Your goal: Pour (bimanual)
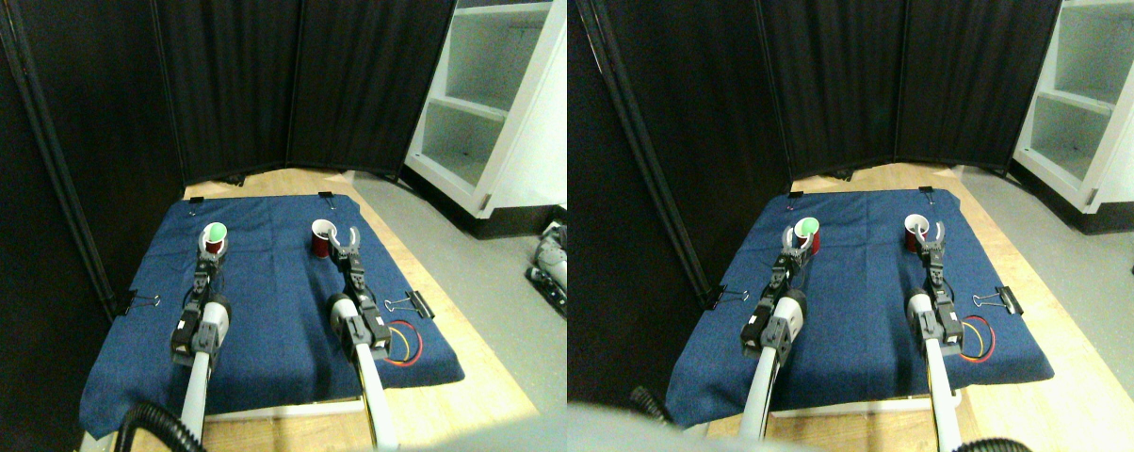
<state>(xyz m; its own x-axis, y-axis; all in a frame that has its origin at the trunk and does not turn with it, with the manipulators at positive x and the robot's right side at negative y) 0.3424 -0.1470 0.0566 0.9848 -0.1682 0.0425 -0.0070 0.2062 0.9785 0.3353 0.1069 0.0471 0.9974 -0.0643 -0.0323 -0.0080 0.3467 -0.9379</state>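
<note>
Each gripper, left (212, 247) and right (345, 247), reaches its red cup (left cup (214, 237), right cup (323, 238)), apparently for pouring; whether either is gripping cannot be told.

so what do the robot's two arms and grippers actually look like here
Both are pale grey-white limbs rising from the bottom edge, each carrying a blocky black-and-grey motor section partway up, then a slim dark linkage. The left gripper and right gripper are pale two-jaw claws. A black corrugated hose curls beside the left limb's base, and red and yellow wires loop next to the right one.
</note>
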